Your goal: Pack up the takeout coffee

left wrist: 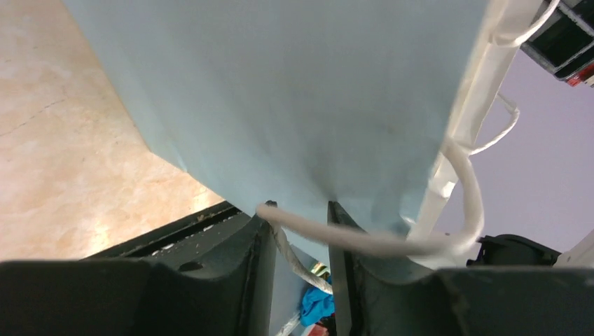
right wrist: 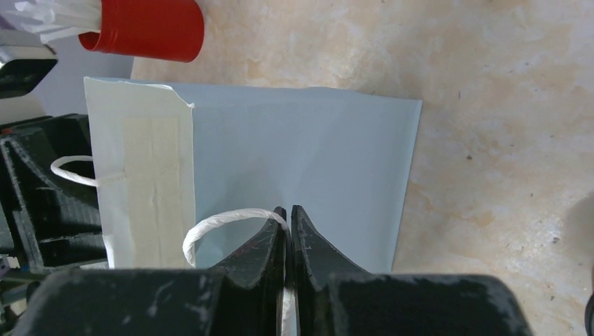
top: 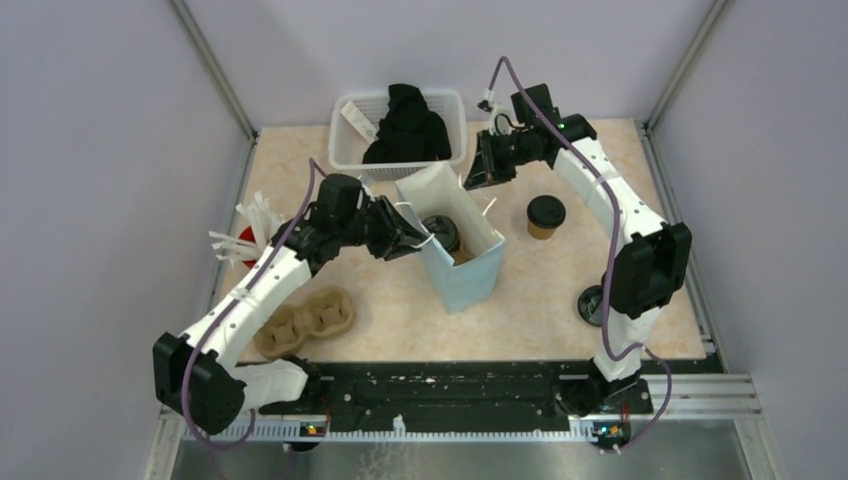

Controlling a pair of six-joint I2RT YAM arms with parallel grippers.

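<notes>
A pale blue paper bag [top: 470,275] stands open mid-table. Inside it lies one takeout coffee [top: 441,232], black lid up, its brown body tilted toward the near side. A second takeout coffee [top: 546,216] stands upright on the table to the right of the bag. My left gripper [top: 412,240] is at the bag's left rim; in the left wrist view the left gripper [left wrist: 301,206] is open, with the bag [left wrist: 280,84] wall and a white cord handle [left wrist: 364,241] between its fingers. My right gripper [top: 478,178] [right wrist: 288,208] is shut on the far handle [right wrist: 210,225].
A white basket [top: 345,150] holding black cloth sits at the back. A red cup [top: 243,243] [right wrist: 143,28] of white straws stands at the left. A brown moulded cup carrier [top: 305,322] lies front left. A dark round object [top: 592,303] rests by the right arm.
</notes>
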